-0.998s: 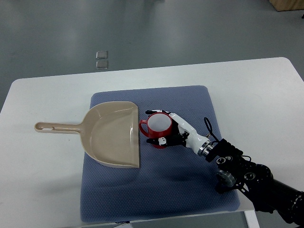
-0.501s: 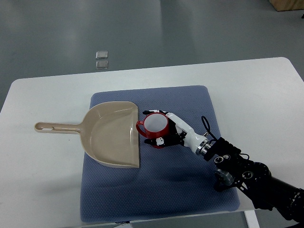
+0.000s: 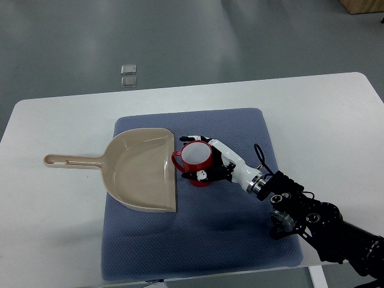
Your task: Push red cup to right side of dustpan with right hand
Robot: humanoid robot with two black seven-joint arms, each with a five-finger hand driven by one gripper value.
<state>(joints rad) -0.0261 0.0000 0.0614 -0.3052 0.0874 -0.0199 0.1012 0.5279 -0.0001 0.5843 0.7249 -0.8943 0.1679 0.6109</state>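
Observation:
A red cup (image 3: 195,161) with a white inside stands upright on the blue mat (image 3: 198,198), its handle touching the open right edge of the beige dustpan (image 3: 141,169). My right hand (image 3: 211,159) reaches in from the lower right. Its fingers (image 3: 196,139) curl around the far and near sides of the cup, and its palm is against the cup's right side. The dustpan lies flat on the mat's left part, with its handle (image 3: 72,161) pointing left over the white table. The left arm is out of view.
The mat lies in the middle of a white table (image 3: 336,120). My right forearm (image 3: 312,219), black with cables, crosses the mat's lower right corner. Grey floor lies beyond the far table edge.
My right hand has slid the cup a little to the left, from just apart from the dustpan's edge to touching it. The dustpan has not moved.

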